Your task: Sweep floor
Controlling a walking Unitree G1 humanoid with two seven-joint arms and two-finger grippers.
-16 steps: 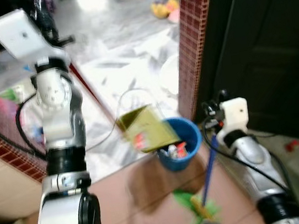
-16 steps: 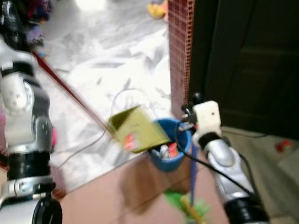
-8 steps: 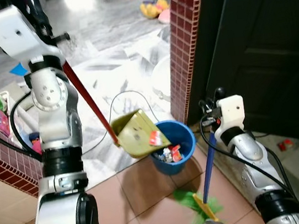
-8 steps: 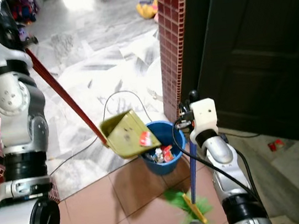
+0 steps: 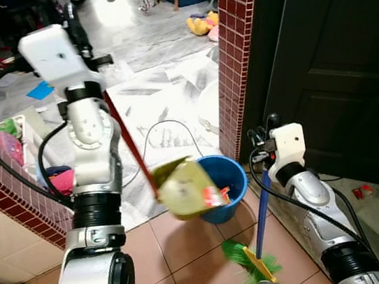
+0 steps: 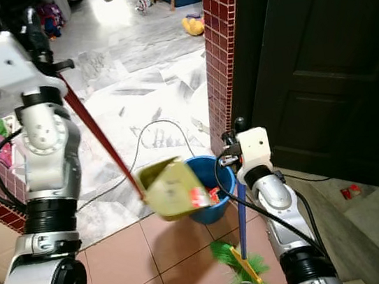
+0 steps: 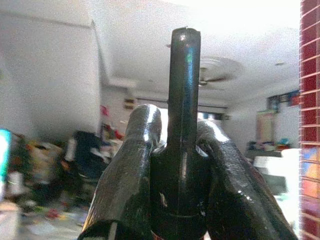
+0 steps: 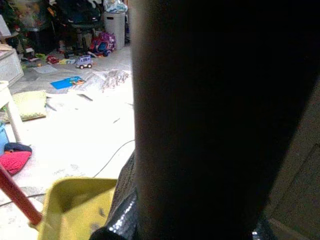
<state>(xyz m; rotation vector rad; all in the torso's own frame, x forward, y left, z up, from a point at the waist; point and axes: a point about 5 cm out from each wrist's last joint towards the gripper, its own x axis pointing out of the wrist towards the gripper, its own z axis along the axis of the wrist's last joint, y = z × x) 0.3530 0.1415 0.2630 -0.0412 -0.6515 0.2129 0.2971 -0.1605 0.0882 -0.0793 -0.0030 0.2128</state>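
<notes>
Two tools are held: left gripper (image 7: 175,165) clamps the dustpan (image 5: 185,187) handle, tipped over the bucket (image 5: 224,179); right gripper (image 5: 266,147) grips the broom (image 5: 257,245) beside it. Both look light, rigid; hold high.

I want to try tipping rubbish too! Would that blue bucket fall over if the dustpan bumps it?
Perhaps. The round blue plastic bucket looks light, holding only a few scraps. Its wide base on flat tiles should resist tipping, though it might slide. The tilted yellow dustpan sits over its rim.

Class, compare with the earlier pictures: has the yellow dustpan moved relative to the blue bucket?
Yes. The dustpan has shifted toward the near left side of the blue bucket, its mouth still above the rim.
</notes>
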